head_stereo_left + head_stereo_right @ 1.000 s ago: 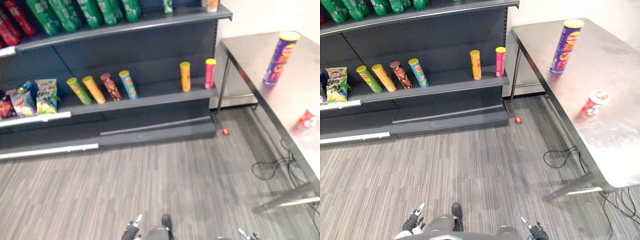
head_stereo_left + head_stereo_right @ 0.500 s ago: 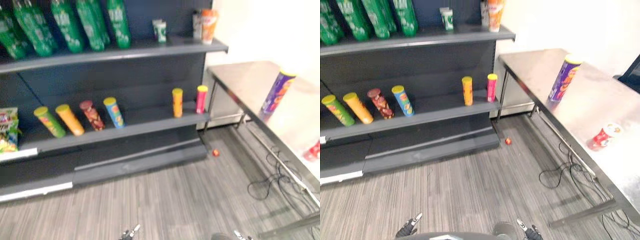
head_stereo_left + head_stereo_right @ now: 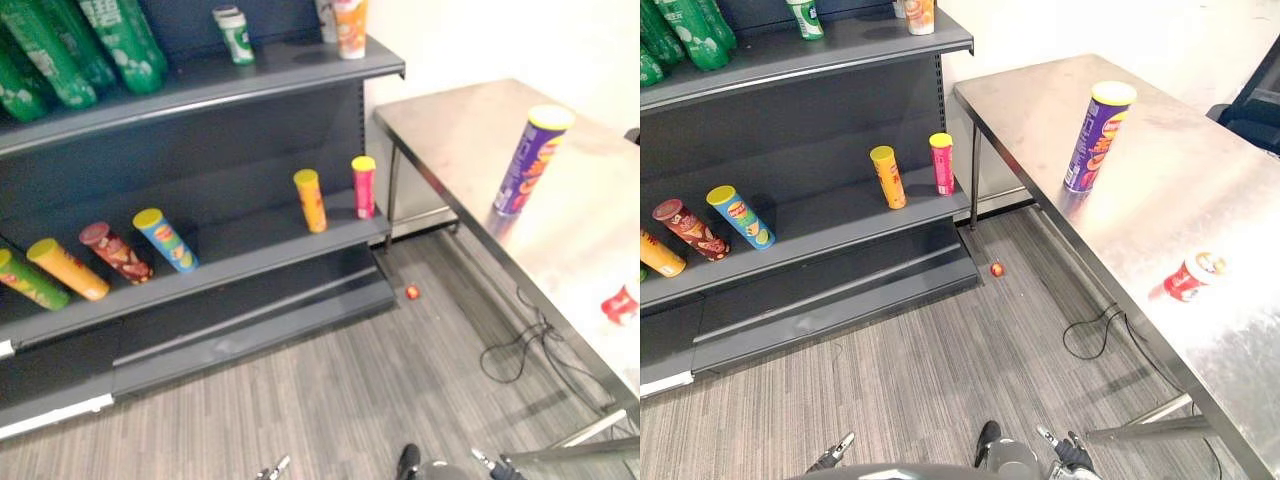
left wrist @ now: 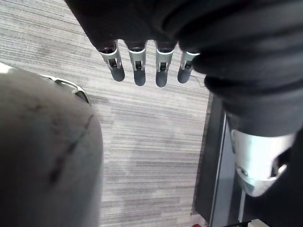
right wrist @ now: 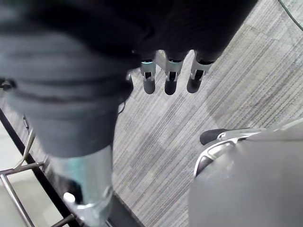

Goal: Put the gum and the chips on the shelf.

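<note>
Bare floor [image 3: 920,380] lies wide open between the left hand [image 4: 138,72], the right hand [image 5: 170,81] and the shelf [image 3: 830,225]. The bench [image 3: 1200,180] edge runs past the right hand's outer side. A tiny red thing [image 3: 997,269] by the shelf is too small to tell. Both hands hang loose with straight fingers, holding nothing. The chips can [image 3: 1096,135] and gum tub [image 3: 1192,278] sit on the bench, well ahead of the right hand.

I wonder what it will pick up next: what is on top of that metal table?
On the metal table a tall purple can with a yellow lid stands upright; nearer stands a small red tub, also upright. The table's near end runs out of view.
</note>
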